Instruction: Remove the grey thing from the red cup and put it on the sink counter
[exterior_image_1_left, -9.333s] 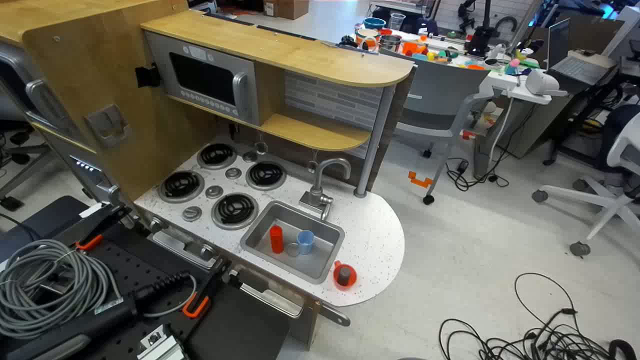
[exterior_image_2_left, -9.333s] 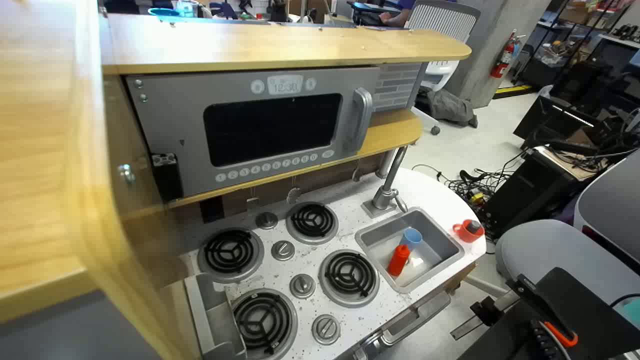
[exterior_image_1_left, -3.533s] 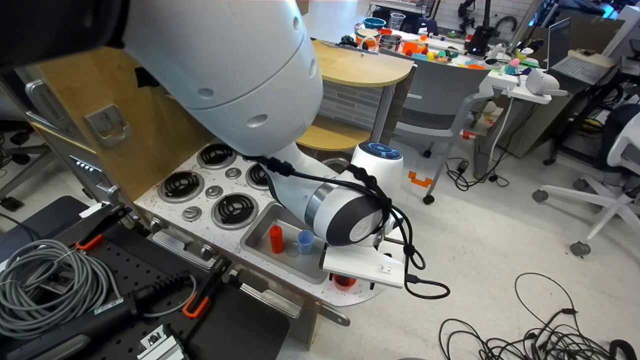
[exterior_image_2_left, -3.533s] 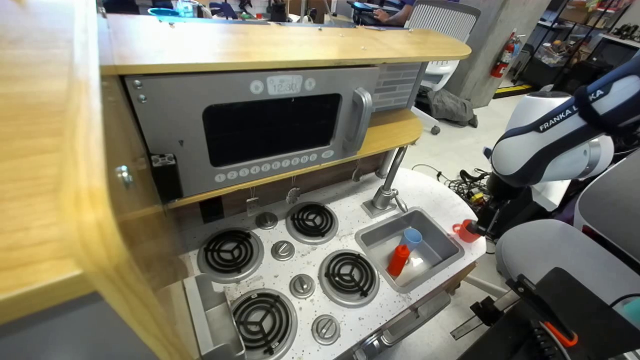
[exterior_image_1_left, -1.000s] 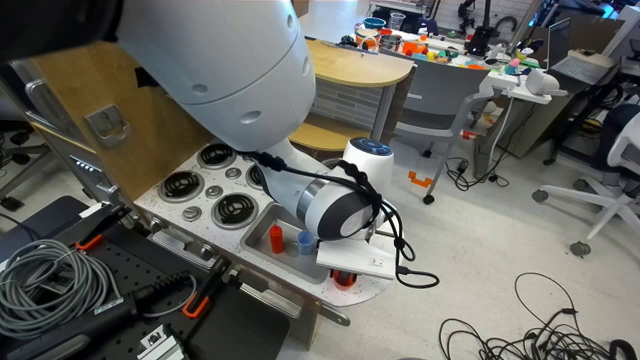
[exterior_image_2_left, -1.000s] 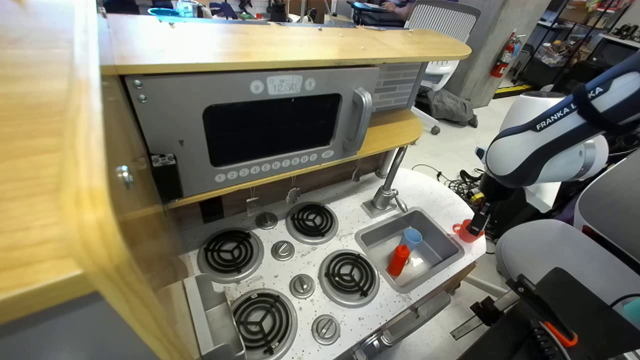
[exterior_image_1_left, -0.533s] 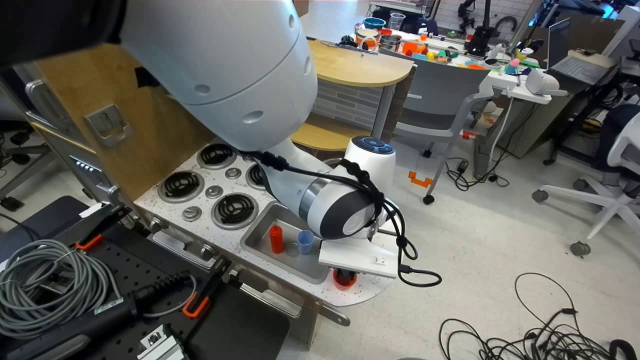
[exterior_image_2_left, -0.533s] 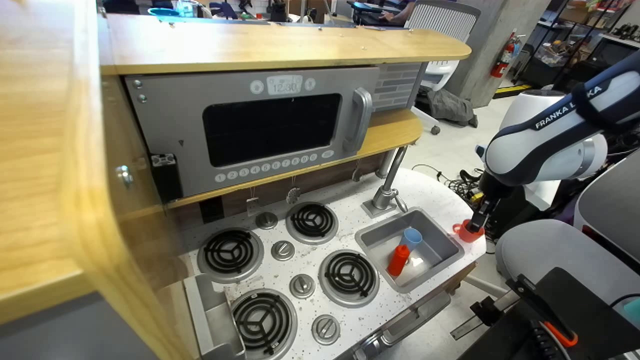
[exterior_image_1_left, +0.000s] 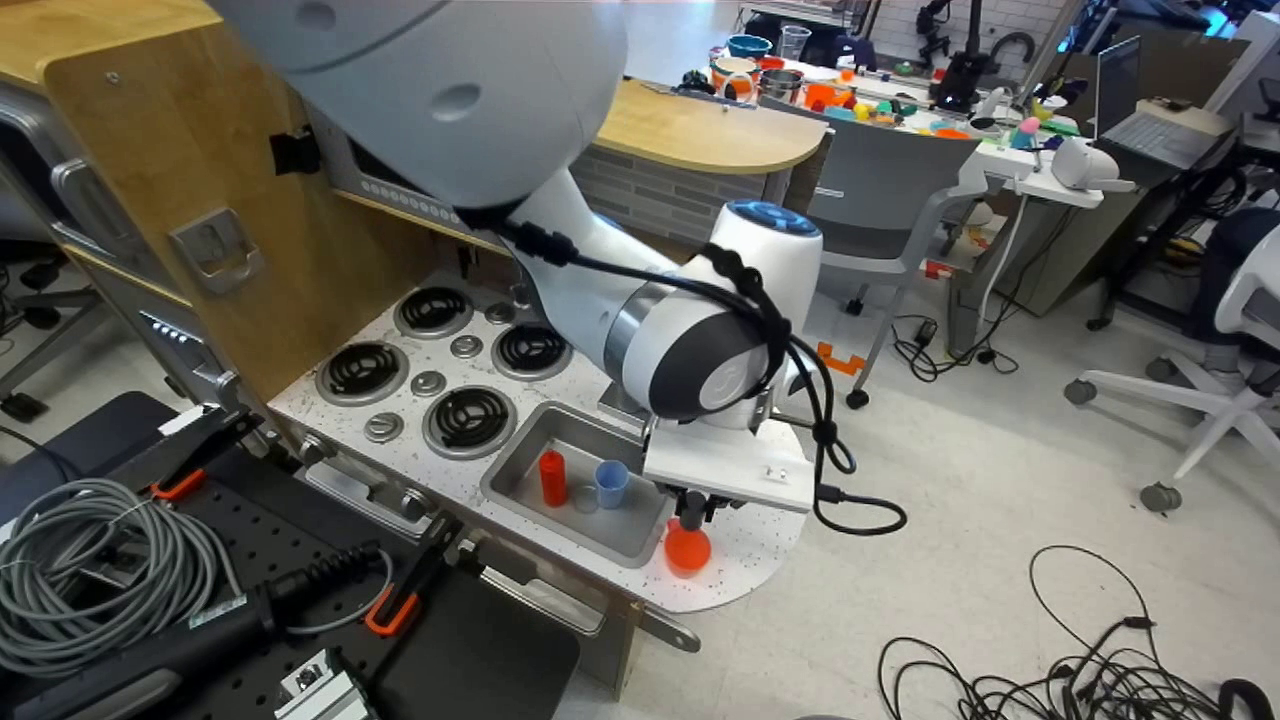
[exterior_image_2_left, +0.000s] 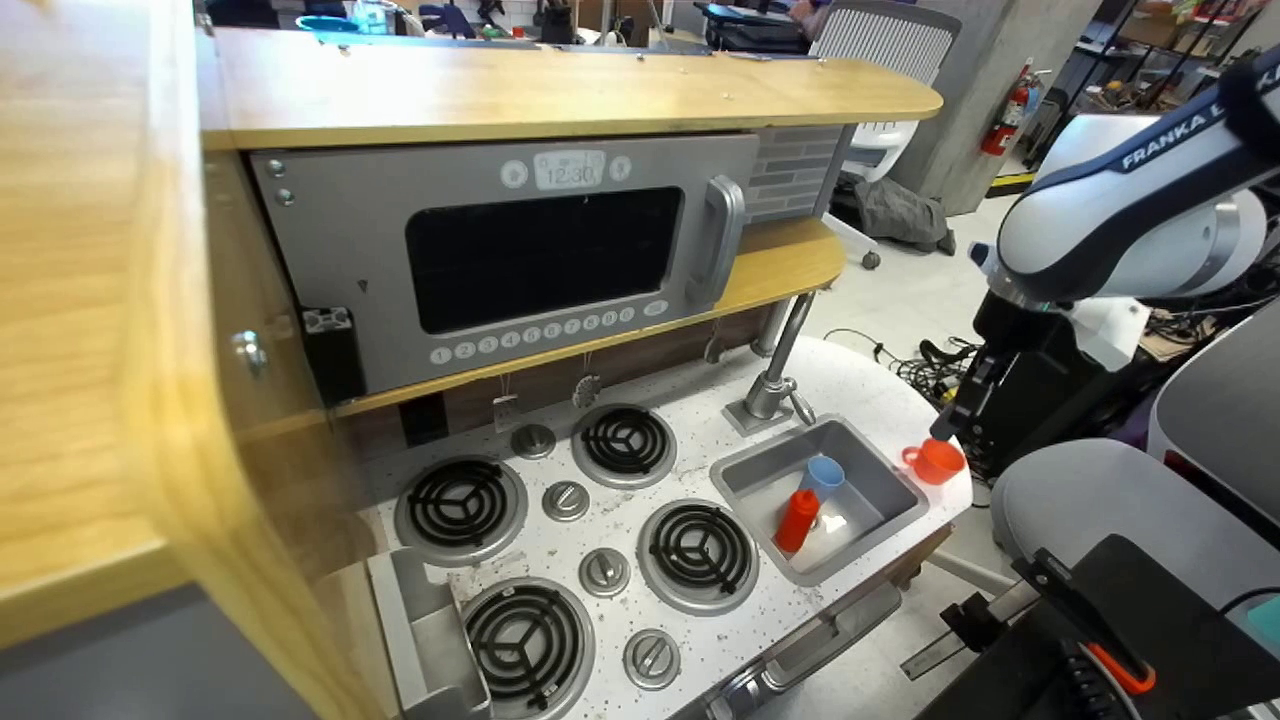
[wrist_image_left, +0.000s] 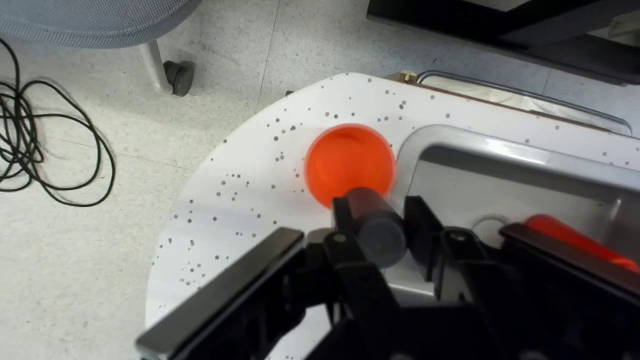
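Note:
The grey thing, a dark cylinder, is held between the black fingers of my gripper. In an exterior view the grey thing hangs below the gripper, its lower end at or just above the rim of the red cup. Seen from the wrist, the red cup is round, upright and looks empty inside. It stands on the white speckled sink counter near the rounded end, beside the basin. In an exterior view, dark fingers and grey thing blend together above the red cup.
The metal sink basin holds a red bottle and a blue cup. A grey faucet rises behind it. Black burners lie farther along the counter. Past the counter's rounded edge is the floor.
My gripper has closed on the grey thing and risen with it out of the red cup. The cup has shifted slightly.

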